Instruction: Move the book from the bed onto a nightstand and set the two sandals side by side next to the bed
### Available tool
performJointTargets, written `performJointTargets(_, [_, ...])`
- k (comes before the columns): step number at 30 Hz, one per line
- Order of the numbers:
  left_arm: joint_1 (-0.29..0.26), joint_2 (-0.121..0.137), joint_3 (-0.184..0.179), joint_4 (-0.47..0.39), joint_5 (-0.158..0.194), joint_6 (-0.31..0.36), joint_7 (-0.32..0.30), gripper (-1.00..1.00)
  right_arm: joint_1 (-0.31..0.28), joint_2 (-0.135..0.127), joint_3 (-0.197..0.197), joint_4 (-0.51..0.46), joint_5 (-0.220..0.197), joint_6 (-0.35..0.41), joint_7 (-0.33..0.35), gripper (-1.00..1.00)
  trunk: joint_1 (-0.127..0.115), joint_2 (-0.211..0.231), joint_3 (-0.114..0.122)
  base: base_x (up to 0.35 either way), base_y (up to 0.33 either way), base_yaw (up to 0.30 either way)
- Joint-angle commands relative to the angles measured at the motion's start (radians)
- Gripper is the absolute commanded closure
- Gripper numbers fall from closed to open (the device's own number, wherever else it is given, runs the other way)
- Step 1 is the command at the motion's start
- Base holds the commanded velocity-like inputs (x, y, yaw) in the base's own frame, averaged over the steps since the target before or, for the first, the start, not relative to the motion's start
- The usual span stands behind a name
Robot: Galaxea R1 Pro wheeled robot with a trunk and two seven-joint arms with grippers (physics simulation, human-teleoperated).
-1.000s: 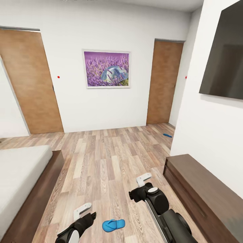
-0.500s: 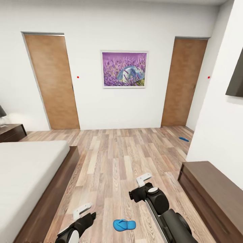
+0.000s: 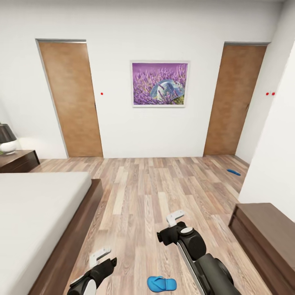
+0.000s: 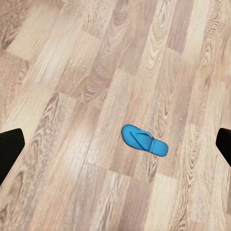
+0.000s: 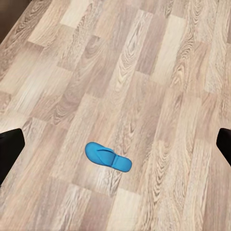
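While the robot stands on the wood-plank floor (image 3: pixel 139 192) between the bed (image 3: pixel 37 213) and a long low cabinet (image 3: pixel 266 233), no task object is held. One blue sandal (image 3: pixel 162 283) lies flat on the floor just ahead of the base, between the two arms; it is also seen below the left gripper (image 4: pixel 115 144) and the right gripper (image 5: pixel 115 144). Both grippers are spread wide and hold nothing. The second sandal (image 3: pixel 234 172) is seen far off, near the right-hand door (image 3: pixel 231 98), well apart from the first. The nightstand (image 3: pixel 18 160), with a lamp (image 3: pixel 7 139) on it, stands beside the bed's head. The book cannot be made out on the visible mattress; it may lie outside the view. The step in hand is judged to be the approach to the near sandal. A lowering of one gripper over it is called for next, the fingers aligned across its narrow sole.
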Motion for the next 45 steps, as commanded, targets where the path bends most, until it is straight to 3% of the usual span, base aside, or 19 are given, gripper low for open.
performJointTargets(1, [-0.001,0.0,0.001,-0.001,0.01,0.004,0.005,-1.0,-0.001,0.0,0.001,-0.001,0.007,0.005,0.002,-1.0,0.0,-0.001,-0.001,0.237,0.192,-0.036])
performJointTargets(14, [-0.002,-0.002,-0.005,0.026,0.008,0.01,0.001,-1.0,-0.001,0.001,-0.001,-0.009,0.007,-0.032,-0.001,-1.0,0.0,-0.001,0.0,0.258,0.157,-0.044])
performJointTargets(19, [-0.004,-0.003,-0.041,0.037,0.007,0.013,0.01,-1.0,-0.001,0.0,-0.007,-0.017,0.007,-0.028,-0.001,-1.0,0.0,-0.001,0.001,0.101,0.046,-0.211])
performJointTargets(21, [-0.009,-0.003,-0.065,0.039,0.006,0.019,0.012,-1.0,-0.001,0.0,-0.016,-0.024,0.007,-0.025,-0.001,-1.0,0.0,-0.001,0.002,0.053,0.024,-0.232])
performJointTargets(22, [-0.064,-0.001,-0.135,0.076,0.0,0.12,0.017,-1.0,-0.001,-0.001,-0.058,-0.086,0.006,0.028,0.002,-1.0,0.0,-0.001,0.003,0.012,0.006,-0.25])
performJointTargets(25, [-0.105,0.004,-0.183,0.113,-0.022,0.16,0.02,-1.0,-0.001,-0.002,-0.069,-0.116,0.0,0.076,0.004,-1.0,0.0,-0.001,0.004,0.008,0.004,-0.252])
performJointTargets(26, [-0.133,0.01,-0.212,0.139,-0.048,0.174,0.02,-1.0,-0.001,-0.003,-0.075,-0.129,-0.009,0.096,0.004,-1.0,0.0,-0.001,0.004,0.004,0.002,-0.255])
performJointTargets(27, [-0.183,0.019,-0.246,0.198,-0.106,0.19,0.018,-1.0,0.0,-0.005,-0.081,-0.144,-0.026,0.096,0.004,-1.0,0.0,-0.001,0.005,0.002,0.001,-0.26])
performJointTargets(33, [-0.241,0.021,-0.264,0.284,-0.158,0.197,0.011,-1.0,0.0,-0.017,-0.086,-0.158,-0.035,0.096,0.005,-1.0,0.0,-0.001,0.005,0.001,0.0,-0.262])
performJointTargets(34, [-0.273,0.02,-0.276,0.34,-0.174,0.199,0.008,-1.0,-0.001,-0.026,-0.093,-0.165,-0.038,0.096,0.005,-1.0,0.0,-0.001,0.005,0.0,0.0,-0.263])
performJointTargets(36, [-0.283,0.02,-0.284,0.358,-0.178,0.199,0.007,-1.0,-0.002,-0.028,-0.098,-0.166,-0.038,0.096,0.005,-1.0,0.0,-0.001,0.005,0.0,0.0,-0.263])
performJointTargets(38, [-0.31,0.021,-0.323,0.409,-0.184,0.2,0.004,-1.0,-0.007,-0.033,-0.118,-0.168,-0.039,0.096,0.005,-1.0,0.0,-0.001,0.005,0.0,0.0,-0.264])
performJointTargets(39, [-0.31,0.021,-0.323,0.409,-0.184,0.2,0.004,-1.0,-0.007,-0.033,-0.118,-0.168,-0.039,0.096,0.005,-1.0,0.0,-0.001,0.005,0.0,0.0,-0.264])
performJointTargets(45, [-0.35,0.023,-0.378,0.482,-0.19,0.199,-0.015,-1.0,-0.021,-0.037,-0.174,-0.17,-0.041,0.096,0.01,-1.0,0.0,-0.001,0.005,0.0,0.0,-0.264])
